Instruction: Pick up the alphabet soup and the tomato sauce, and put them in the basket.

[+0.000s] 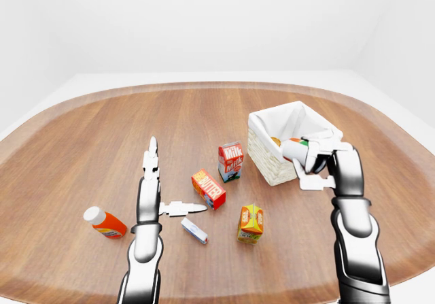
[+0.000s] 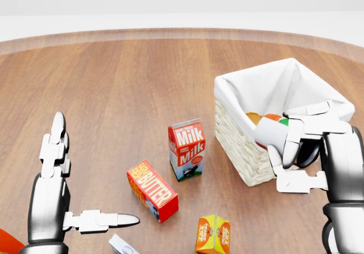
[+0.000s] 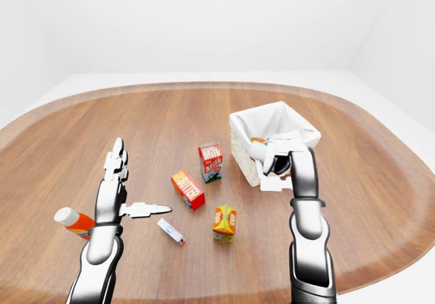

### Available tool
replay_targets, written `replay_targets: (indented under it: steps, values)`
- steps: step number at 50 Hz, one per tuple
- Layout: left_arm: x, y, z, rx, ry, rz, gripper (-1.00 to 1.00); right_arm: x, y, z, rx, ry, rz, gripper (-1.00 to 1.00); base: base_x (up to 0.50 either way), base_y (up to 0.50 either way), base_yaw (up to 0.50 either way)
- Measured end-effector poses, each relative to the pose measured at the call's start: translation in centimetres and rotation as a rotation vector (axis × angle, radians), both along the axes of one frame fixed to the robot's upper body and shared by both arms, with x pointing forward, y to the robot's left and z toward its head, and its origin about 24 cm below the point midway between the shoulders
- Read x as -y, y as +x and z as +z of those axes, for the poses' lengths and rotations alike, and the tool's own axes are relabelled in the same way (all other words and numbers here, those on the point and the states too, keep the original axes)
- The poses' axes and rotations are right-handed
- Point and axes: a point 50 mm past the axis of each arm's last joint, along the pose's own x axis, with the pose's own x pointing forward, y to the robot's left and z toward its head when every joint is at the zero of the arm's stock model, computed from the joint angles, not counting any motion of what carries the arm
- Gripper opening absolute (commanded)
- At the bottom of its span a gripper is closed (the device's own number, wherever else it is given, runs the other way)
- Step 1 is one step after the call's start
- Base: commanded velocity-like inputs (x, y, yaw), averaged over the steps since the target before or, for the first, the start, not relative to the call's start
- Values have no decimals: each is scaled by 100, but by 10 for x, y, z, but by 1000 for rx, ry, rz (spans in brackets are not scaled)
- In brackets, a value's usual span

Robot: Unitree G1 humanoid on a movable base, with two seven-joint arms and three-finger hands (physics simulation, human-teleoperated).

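Note:
My right hand (image 2: 283,152) is shut on a white can (image 2: 271,132) with an orange, green and red label. It holds the can on its side, level with the near rim of the wicker basket (image 2: 233,134) at the right of the head view. I cannot read which can it is. Inside the white-lined basket lies a second can with an orange top (image 2: 255,119), partly hidden by the held one. At the lower left my left hand (image 2: 94,171) hovers open and flat over the table, holding nothing.
A milk carton (image 2: 186,149) stands left of the basket. Below it lie a red butter box (image 2: 152,190), an orange juice carton (image 2: 213,234) and a small white box (image 2: 122,245). An orange bottle (image 1: 105,224) lies by my left arm.

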Motion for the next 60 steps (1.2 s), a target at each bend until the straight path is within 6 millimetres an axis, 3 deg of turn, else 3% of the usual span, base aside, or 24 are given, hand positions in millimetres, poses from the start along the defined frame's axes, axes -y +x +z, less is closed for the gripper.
replay_targets:
  steps: [9,20,47,60]
  values:
    - [0,0,0,0,0,0,100,-3,12,25,98,-37,12,-100,0,0,0]
    - [0,0,0,0,0,0,100,-1,45,33,105,-98,-45,-100,0,0,0]
    - [0,0,0,0,0,0,100,6,127,12,-58,-337,-312,-100,0,0,0]
    - [0,0,0,0,0,0,100,6,152,6,-112,-487,-431,-100,0,0,0]
